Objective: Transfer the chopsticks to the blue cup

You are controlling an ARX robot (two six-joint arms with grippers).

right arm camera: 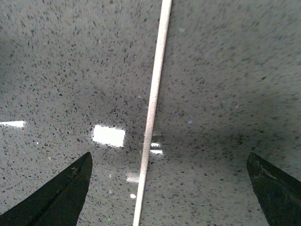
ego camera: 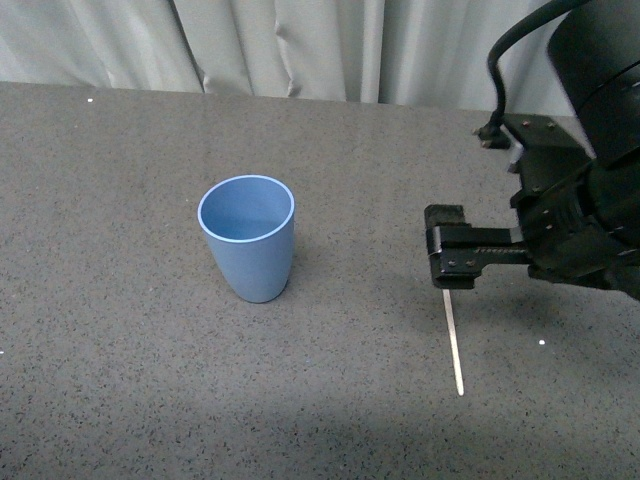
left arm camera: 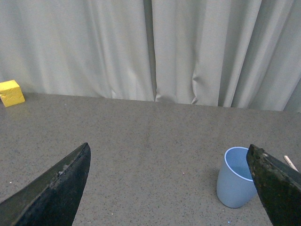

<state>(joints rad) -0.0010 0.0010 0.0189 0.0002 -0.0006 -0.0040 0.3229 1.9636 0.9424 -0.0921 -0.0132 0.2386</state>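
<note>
Your right gripper (right arm camera: 168,157) hangs with fingers spread wide, astride the chopstick (ego camera: 453,340), which lies flat and ungripped on the grey table (ego camera: 120,350), well to the right of the upright blue cup (ego camera: 250,245). Your left gripper (left arm camera: 168,147) is likewise spread wide and holds nothing.

One blue cup (ego camera: 246,240), one chopstick (ego camera: 453,342), one yellow block (left arm camera: 11,92), one speckled grey tabletop (ego camera: 120,330), one pale curtain (ego camera: 280,45)

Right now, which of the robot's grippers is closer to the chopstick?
Right. The right gripper hangs directly over the chopstick's far end, jaws open either side of it. The left gripper is well away, beyond the blue cup, also open.
</note>
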